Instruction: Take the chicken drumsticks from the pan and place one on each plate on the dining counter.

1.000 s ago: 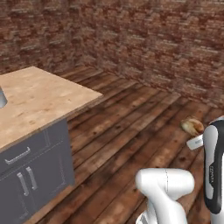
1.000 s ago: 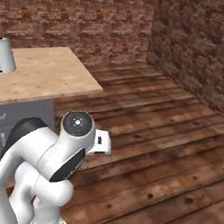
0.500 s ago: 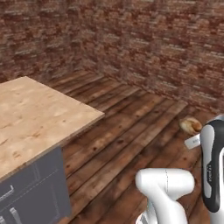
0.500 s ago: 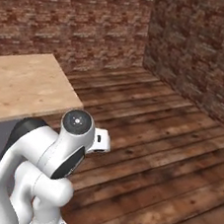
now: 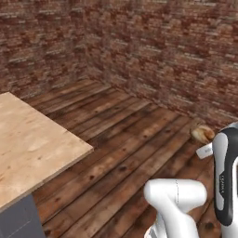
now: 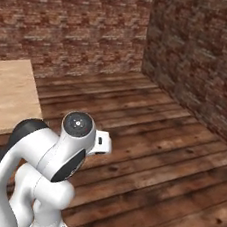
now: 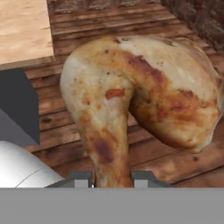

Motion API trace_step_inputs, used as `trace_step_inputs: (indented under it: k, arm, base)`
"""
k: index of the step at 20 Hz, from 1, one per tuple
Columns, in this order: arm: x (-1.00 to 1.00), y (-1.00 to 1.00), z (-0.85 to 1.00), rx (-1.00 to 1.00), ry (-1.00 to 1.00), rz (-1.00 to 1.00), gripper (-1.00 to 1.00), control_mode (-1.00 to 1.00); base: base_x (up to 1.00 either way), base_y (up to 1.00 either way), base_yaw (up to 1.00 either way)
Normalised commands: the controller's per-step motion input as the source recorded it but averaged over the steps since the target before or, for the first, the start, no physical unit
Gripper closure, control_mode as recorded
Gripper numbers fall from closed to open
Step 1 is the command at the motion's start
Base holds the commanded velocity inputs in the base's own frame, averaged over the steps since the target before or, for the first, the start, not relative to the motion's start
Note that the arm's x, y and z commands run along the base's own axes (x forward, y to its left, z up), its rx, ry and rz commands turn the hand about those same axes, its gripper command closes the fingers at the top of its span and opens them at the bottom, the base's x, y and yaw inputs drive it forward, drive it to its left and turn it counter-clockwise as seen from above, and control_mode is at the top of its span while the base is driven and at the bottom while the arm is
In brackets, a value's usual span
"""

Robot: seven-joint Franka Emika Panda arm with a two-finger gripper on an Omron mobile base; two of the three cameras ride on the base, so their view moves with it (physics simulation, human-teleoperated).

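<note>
A golden-brown chicken drumstick (image 7: 140,87) hangs close in front of the hand camera, its thin bone end running down between the two dark fingertips (image 7: 81,177). My gripper (image 7: 111,178) is shut on that bone. In the left base view the same drumstick (image 5: 202,134) peeks out beside the raised forearm at the right edge, held above the wooden floor. The pan, the second drumstick, both plates and the dining counter are out of view.
A wood-look worktop (image 5: 32,144) on grey cabinets juts in from the left; its corner also appears in the right base view (image 6: 7,95). Dark plank floor (image 5: 130,121) stretches ahead to brick walls (image 6: 194,50) that meet in a corner.
The whole picture has slid: the cameras move forward with the base, so the worktop comes nearer and slides down to the left and the grey canister on it leaves view. The arm keeps its pose with the drumstick.
</note>
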Motion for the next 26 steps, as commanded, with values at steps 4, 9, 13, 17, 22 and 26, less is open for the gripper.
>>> trace_step_inputs:
  k: [4, 9, 13, 17, 22, 26]
  arm:
    - [0.0, 0.0, 0.0, 0.0, 0.0, 0.0, 1.0, 1.0]
    - [0.0, 0.0, 0.0, 0.0, 0.0, 0.0, 1.0, 1.0]
    - [0.0, 0.0, 0.0, 0.0, 0.0, 0.0, 1.0, 1.0]
    - [0.0, 0.0, 0.0, 0.0, 0.0, 0.0, 1.0, 1.0]
    - [0.0, 0.0, 0.0, 0.0, 0.0, 0.0, 1.0, 1.0]
    - [0.0, 0.0, 0.0, 0.0, 0.0, 0.0, 1.0, 1.0]
  base:
    - [0.88, -0.46, 0.15]
    - [0.94, -0.31, 0.21]
    - [0.96, -0.25, 0.24]
    - [0.98, -0.26, 0.21]
    - [1.0, -0.19, 0.24]
    - [1.0, -0.16, 0.25]
